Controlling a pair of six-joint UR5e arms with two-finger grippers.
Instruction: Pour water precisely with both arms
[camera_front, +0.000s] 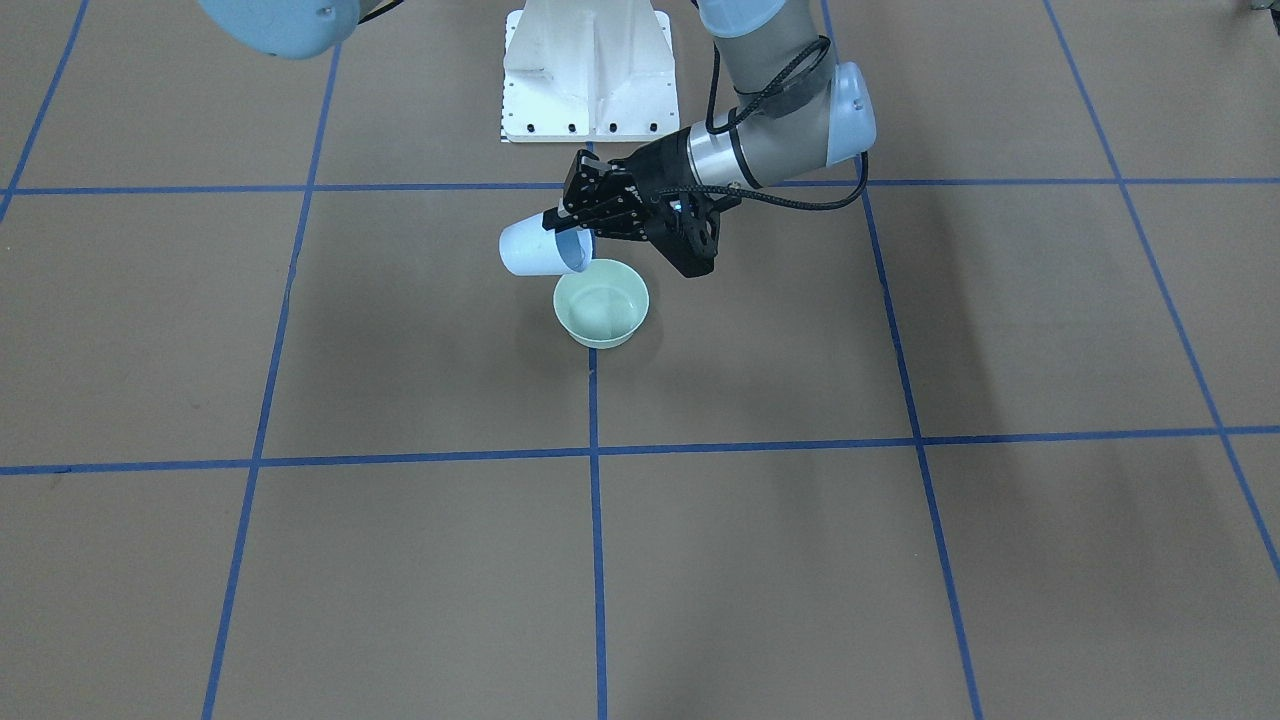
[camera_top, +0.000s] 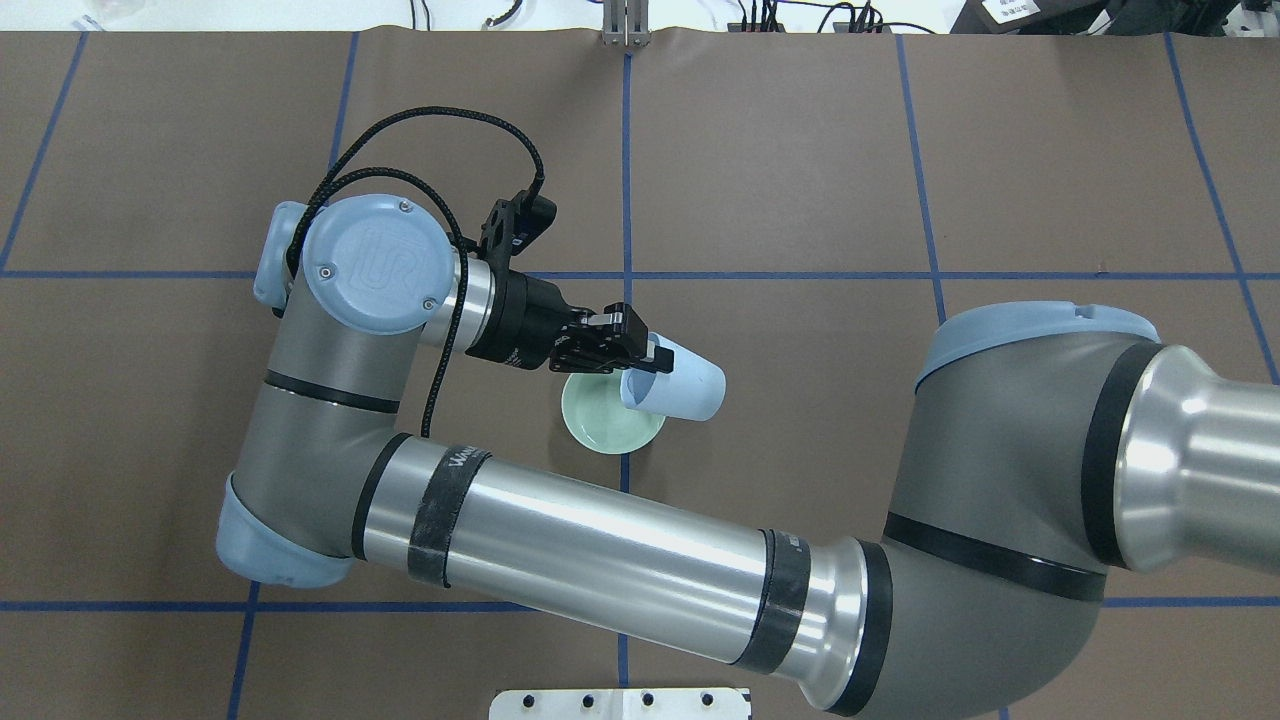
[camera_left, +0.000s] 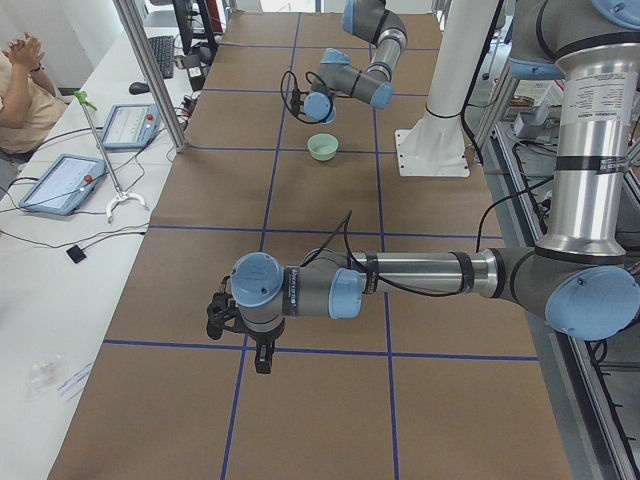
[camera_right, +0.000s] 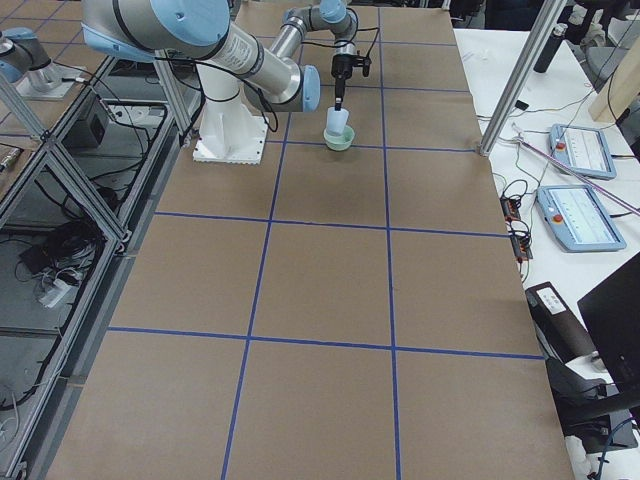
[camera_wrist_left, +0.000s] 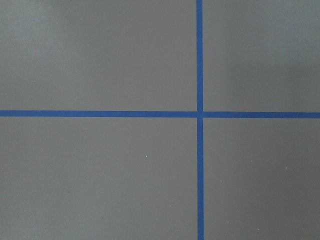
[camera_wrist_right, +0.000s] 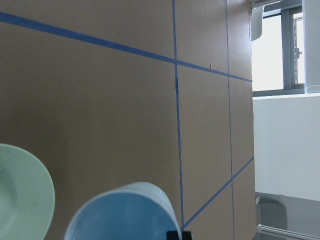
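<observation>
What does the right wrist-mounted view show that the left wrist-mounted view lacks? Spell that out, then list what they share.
Only the right wrist-mounted view shows the open mouth of the pale blue cup at the bottom edge, the pale green bowl to its left, and a window beyond the table's end. The left wrist-mounted view has nothing of its own, only one crossing of blue tape lines seen square on. Both show the brown table and blue tape lines.

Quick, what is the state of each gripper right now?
Left gripper: cannot be told; seen only from the side, above the table.
Right gripper: closed on the pale blue cup, tipped over the green bowl.
</observation>
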